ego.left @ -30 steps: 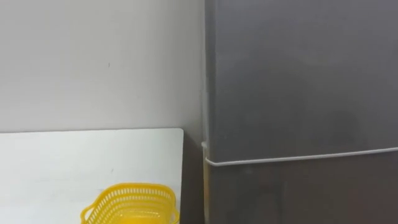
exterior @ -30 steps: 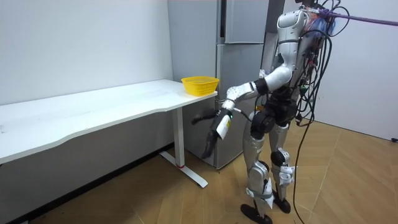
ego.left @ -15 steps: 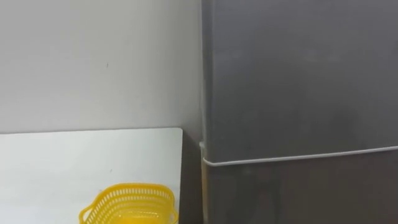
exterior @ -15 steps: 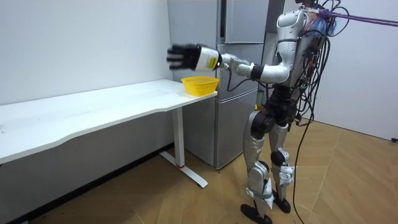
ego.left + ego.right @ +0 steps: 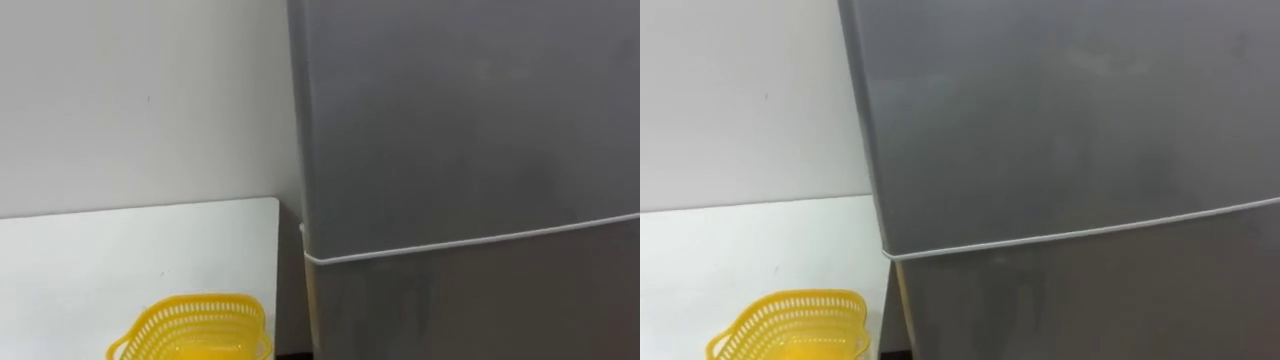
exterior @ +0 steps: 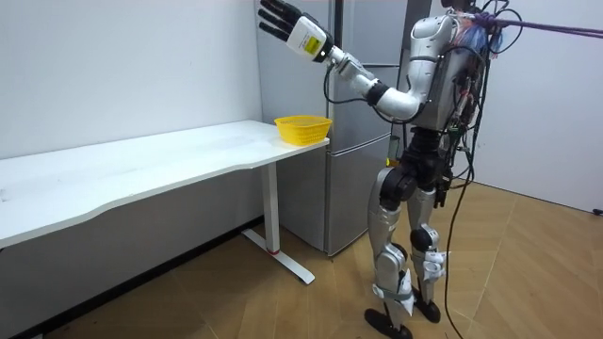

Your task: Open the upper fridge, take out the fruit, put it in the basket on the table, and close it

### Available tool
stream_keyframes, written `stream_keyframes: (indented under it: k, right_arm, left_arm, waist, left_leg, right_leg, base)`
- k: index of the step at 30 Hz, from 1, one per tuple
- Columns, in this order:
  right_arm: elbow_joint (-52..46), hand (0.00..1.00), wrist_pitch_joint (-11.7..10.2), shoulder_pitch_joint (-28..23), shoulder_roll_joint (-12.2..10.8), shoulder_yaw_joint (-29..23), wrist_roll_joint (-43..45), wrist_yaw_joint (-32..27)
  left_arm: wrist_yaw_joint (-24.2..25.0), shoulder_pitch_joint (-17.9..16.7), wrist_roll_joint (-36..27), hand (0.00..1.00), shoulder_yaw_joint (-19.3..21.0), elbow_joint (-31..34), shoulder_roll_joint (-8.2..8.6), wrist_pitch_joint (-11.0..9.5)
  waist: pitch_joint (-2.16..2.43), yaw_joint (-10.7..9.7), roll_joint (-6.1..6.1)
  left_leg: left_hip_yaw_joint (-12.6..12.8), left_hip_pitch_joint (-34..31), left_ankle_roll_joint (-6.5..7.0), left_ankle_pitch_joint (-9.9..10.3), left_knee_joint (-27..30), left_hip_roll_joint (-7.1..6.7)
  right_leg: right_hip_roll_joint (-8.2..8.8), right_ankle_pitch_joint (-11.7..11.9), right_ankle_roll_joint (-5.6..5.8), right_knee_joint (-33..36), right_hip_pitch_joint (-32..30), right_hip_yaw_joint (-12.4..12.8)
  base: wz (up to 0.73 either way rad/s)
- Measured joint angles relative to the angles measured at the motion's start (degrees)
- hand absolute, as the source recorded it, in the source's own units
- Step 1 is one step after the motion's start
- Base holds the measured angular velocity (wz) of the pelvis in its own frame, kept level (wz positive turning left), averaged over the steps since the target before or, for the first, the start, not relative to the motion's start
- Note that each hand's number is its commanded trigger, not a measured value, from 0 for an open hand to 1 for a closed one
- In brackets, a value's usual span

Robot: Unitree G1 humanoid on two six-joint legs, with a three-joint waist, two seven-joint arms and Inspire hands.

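A grey fridge stands straight ahead of me, both doors closed; its upper door [image 5: 460, 120] meets the lower door [image 5: 480, 300] at a pale seam. In the room view I stand close in front of the fridge [image 6: 363, 38]. My left arm is raised high, and my left hand [image 6: 283, 21] is open with fingers spread, up beside the fridge's upper part on the table side. It holds nothing.
A white table [image 5: 90, 250] stands against the wall to the left of the fridge. A yellow mesh basket [image 5: 190, 330] sits at the table's end nearest the fridge, also seen in the room view [image 6: 302, 128]. Wooden floor lies behind me.
My left arm has swung up from below table height to about shoulder height beside the fridge's upper part. The eye view has shifted, so the fridge edge sits further left.
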State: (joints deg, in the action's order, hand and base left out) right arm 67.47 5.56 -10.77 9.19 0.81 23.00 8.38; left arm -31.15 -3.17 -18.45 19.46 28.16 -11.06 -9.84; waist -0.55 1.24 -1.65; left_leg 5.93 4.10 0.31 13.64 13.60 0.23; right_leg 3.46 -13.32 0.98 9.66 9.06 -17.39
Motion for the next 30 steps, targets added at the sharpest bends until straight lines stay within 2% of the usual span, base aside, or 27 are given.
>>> stream_keyframes:
  k: [2,3,7,10,14,16,18,20,22,28,30]
  right_arm:
    - [0.1,0.0,0.0,-0.1,0.0,0.0,1.1,0.7]
    - [0.1,0.0,0.0,0.1,0.0,0.1,1.5,1.2]
    - [0.2,0.0,0.3,0.6,0.0,0.1,1.6,1.8]
    - [0.4,0.0,0.8,0.8,0.0,0.1,1.6,1.8]
    - [1.5,0.0,0.8,1.9,0.3,0.0,1.6,1.8]
    - [1.9,0.0,1.1,2.2,0.6,0.0,1.6,1.9]
    - [1.9,0.0,1.8,2.4,0.9,0.0,1.6,2.3]
    - [1.9,0.0,2.1,2.3,1.3,-0.5,1.6,2.3]
    - [2.0,0.0,2.2,2.4,1.9,-0.9,1.5,2.4]
    - [1.9,0.0,3.6,2.3,2.2,-1.1,1.6,3.2]
    - [1.9,0.0,4.1,2.3,2.3,-1.1,1.6,3.6]
  left_arm:
    - [4.3,1.2,-0.2,0.0,-1.5,0.1,-0.01,1.1]
    - [7.0,1.9,-0.3,0.0,-2.7,0.1,-0.15,1.4]
    - [16.7,5.1,-5.9,0.0,-7.5,0.1,-1.49,4.0]
    - [23.2,6.3,-7.9,0.0,-9.6,0.1,-1.61,5.8]
    - [29.6,6.5,-10.3,0.0,-10.9,0.1,-1.86,8.3]
    - [33.5,6.8,-11.7,0.0,-10.9,0.1,-3.42,10.0]
    - [35.7,7.4,-12.6,0.0,-10.9,0.1,-4.33,10.9]
    - [37.6,7.9,-13.4,0.0,-10.9,0.1,-4.45,11.6]
    - [39.9,8.0,-13.7,0.0,-10.9,0.1,-5.19,12.6]
    - [47.0,8.7,-15.9,0.0,-10.9,0.1,-7.91,14.6]
    - [48.9,8.7,-15.9,0.0,-10.9,0.0,-8.22,15.0]
  waist:
    - [-0.02,-0.5,-0.01]
    - [0.12,-0.8,-0.27]
    - [0.22,-1.3,-0.42]
    - [0.27,-2.0,-0.56]
    - [0.45,-2.7,-1.06]
    - [0.55,-3.6,-1.3]
    - [0.55,-4.0,-1.52]
    - [0.54,-4.1,-1.7]
    - [0.43,-4.1,-1.68]
    - [0.5,-4.5,-2.13]
    - [0.51,-4.4,-2.14]
  left_leg:
    - [0.0,-0.3,0.0,0.0,0.0,-0.01]
    - [0.1,-0.3,0.0,0.0,0.0,-0.01]
    - [0.2,-0.4,-0.01,0.0,-0.2,-0.02]
    - [0.5,-0.6,0.0,0.0,-0.2,0.06]
    - [1.9,-1.0,-0.01,0.0,-0.2,0.33]
    - [2.0,-1.1,0.0,0.0,-0.2,0.32]
    - [2.1,-1.0,0.0,0.0,-0.2,0.34]
    - [2.5,-0.9,0.0,0.0,-0.2,0.45]
    - [3.5,-0.5,0.01,0.0,-0.2,0.87]
    - [3.6,-0.5,0.01,0.0,-0.1,0.96]
    - [3.6,-0.7,0.01,0.0,0.0,0.98]
  right_leg:
    - [0.02,0.0,0.0,-0.1,-0.2,-0.1]
    - [0.1,0.0,0.0,0.0,-0.4,0.0]
    - [0.09,0.0,0.02,0.2,-0.6,0.2]
    - [0.09,0.0,0.02,0.4,-1.0,0.5]
    - [0.07,0.0,0.01,1.1,-1.8,1.6]
    - [0.09,0.0,0.01,1.1,-1.9,1.7]
    - [0.1,0.0,0.01,1.2,-2.0,1.9]
    - [0.12,0.0,0.0,1.3,-2.1,2.2]
    - [0.12,0.0,0.01,1.7,-2.1,2.9]
    - [0.26,0.0,-0.04,1.2,-2.6,3.3]
    - [0.17,0.0,-0.07,1.1,-2.6,3.3]
  base:
    - [0.0]
    - [0.0]
    - [-0.02]
    - [-0.04]
    - [-0.12]
    - [-0.02]
    - [-0.02]
    - [-0.08]
    - [-0.14]
    - [-0.01]
    - [0.0]
